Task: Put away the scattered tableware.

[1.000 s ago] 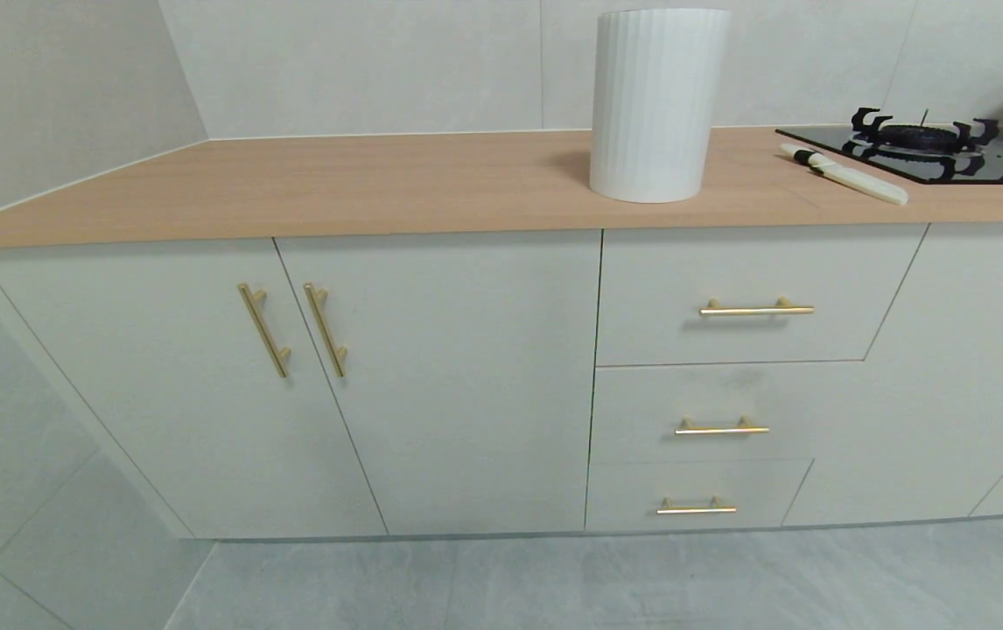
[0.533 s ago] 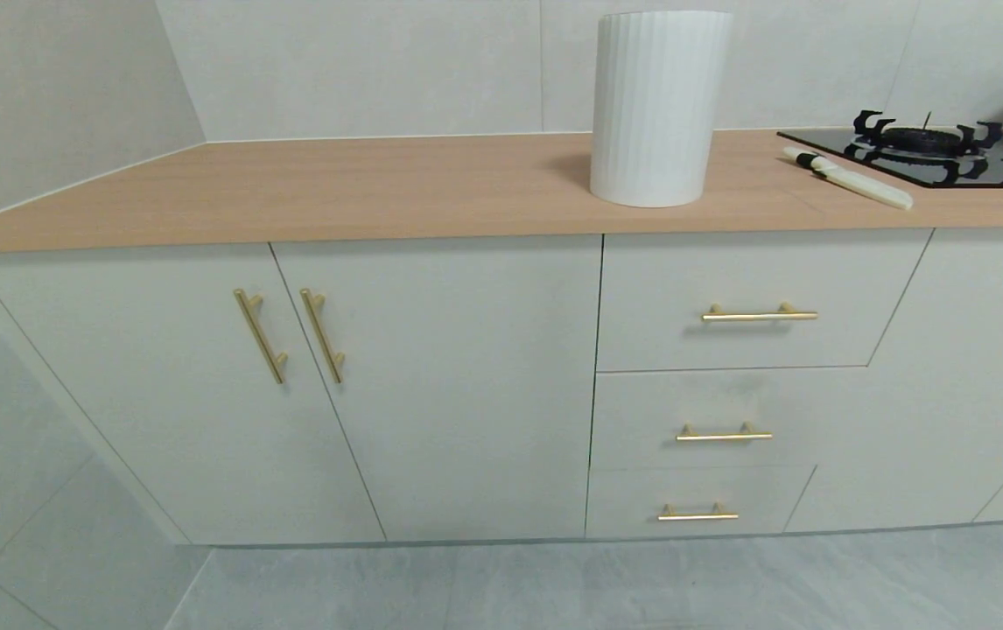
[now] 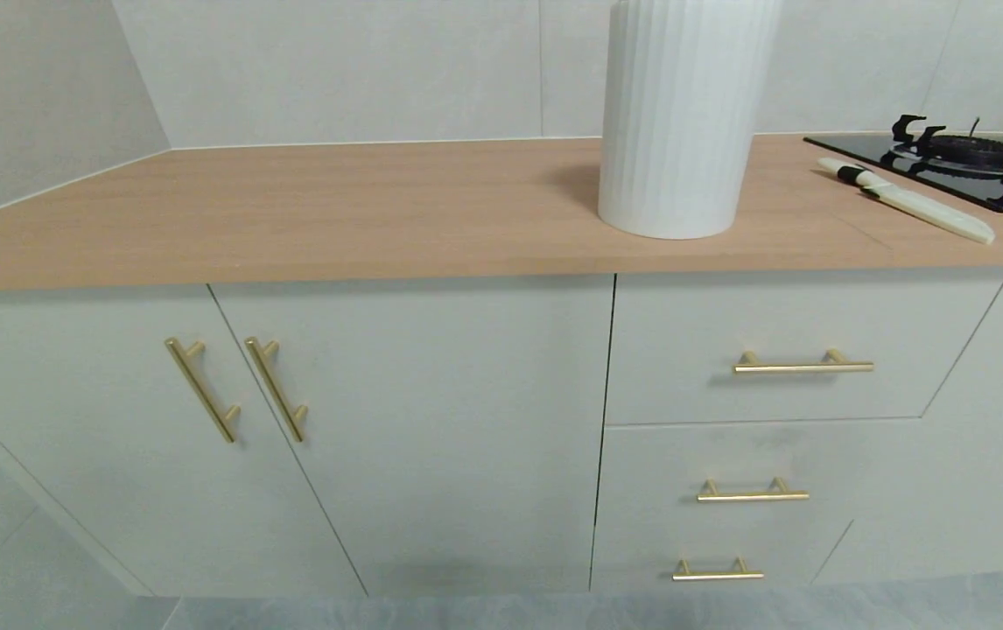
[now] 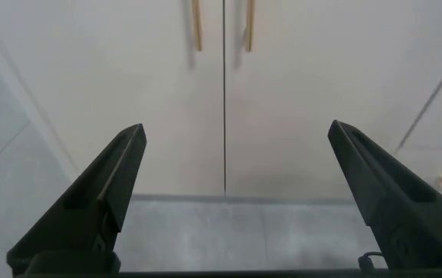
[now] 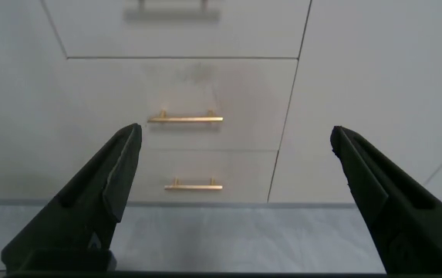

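Note:
A pale knife (image 3: 908, 200) with a black band lies on the wooden countertop (image 3: 335, 206) at the right, beside the black hob (image 3: 965, 162). A tall white ribbed container (image 3: 681, 114) stands on the counter left of the knife. My left gripper (image 4: 232, 135) is open, held low in front of the double cabinet doors (image 4: 224, 93) with nothing between its fingers. My right gripper (image 5: 232, 135) is open too, low before the lower drawers (image 5: 186, 120), and it holds nothing.
Below the counter are two doors with gold handles (image 3: 234, 389) at the left and three drawers with gold handles (image 3: 803, 366) at the right. A tiled wall rises behind the counter and along the left side. Grey floor (image 4: 236, 232) lies under the grippers.
The whole head view has shifted: the cabinet and counter now appear larger and lower, so the camera has come closer. The knife and container keep their places on the counter.

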### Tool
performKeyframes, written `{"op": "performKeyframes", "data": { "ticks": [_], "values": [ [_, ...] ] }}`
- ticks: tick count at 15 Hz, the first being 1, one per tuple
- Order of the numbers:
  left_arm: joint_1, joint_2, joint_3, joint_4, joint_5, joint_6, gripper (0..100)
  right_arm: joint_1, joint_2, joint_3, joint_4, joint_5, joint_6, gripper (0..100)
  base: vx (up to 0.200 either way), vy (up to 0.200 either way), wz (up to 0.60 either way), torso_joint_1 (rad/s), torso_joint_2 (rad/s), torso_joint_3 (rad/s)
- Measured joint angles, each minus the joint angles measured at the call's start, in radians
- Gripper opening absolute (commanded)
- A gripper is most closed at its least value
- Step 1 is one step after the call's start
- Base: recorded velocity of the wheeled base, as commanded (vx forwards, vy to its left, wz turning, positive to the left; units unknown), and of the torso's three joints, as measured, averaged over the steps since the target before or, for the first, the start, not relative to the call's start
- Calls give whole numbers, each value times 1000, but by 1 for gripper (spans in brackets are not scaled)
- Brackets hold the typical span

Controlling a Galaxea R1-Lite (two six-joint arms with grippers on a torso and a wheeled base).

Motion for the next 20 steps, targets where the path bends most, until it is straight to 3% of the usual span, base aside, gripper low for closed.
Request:
{"op": "performKeyframes", "data": {
  "ticks": [7, 20],
  "values": [
    [0, 0, 0, 0, 1, -1, 100, 0, 0, 0, 0, 0, 1, 100, 200, 0, 0, 4, 2, 0],
    [0, 0, 0, 0, 0, 0, 100, 0, 1, 0, 0, 0, 3, 100, 0, -15, 0, 0, 0, 0]
  ]
}}
